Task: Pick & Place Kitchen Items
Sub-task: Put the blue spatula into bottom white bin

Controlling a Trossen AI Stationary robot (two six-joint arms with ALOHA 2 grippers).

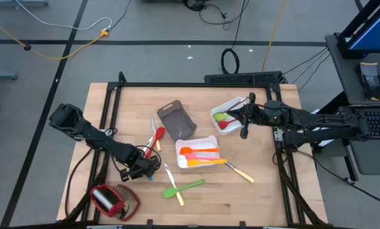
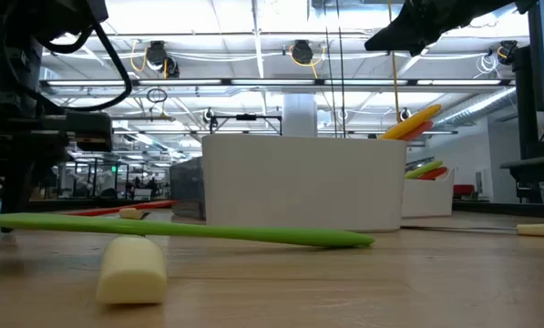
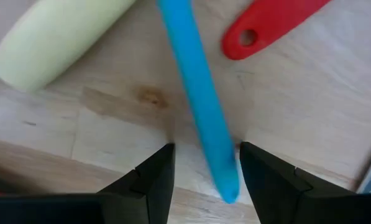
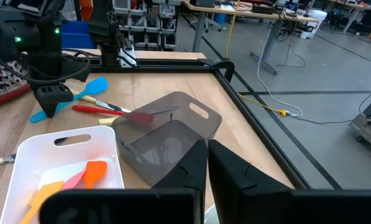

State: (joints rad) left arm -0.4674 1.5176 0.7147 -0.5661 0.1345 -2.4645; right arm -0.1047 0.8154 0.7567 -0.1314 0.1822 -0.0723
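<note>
My left gripper (image 3: pixel 207 168) is open, low over the table near its left near corner (image 1: pixel 146 168). Its fingers stand on either side of the blue spatula's handle (image 3: pixel 197 93), close to the handle's free end; the blue spatula (image 4: pixel 89 90) lies flat on the wood. Beside it lie a red spatula (image 1: pixel 156 141) and a pale-handled knife (image 3: pixel 54 37). My right gripper (image 4: pixel 207 162) is shut and holds nothing. It hangs by the small white tray (image 1: pixel 235 102), which holds a green spoon (image 1: pixel 221 117) and a red one (image 1: pixel 228 124).
A larger white tray (image 1: pixel 210 141) in the middle holds orange and red utensils. The grey tray (image 1: pixel 175 119) sits beyond it. A green spatula (image 1: pixel 191 186) and pale-handled knives (image 1: pixel 240 172) lie near the near edge. A red-and-silver thing (image 1: pixel 110 200) sits at the near left corner.
</note>
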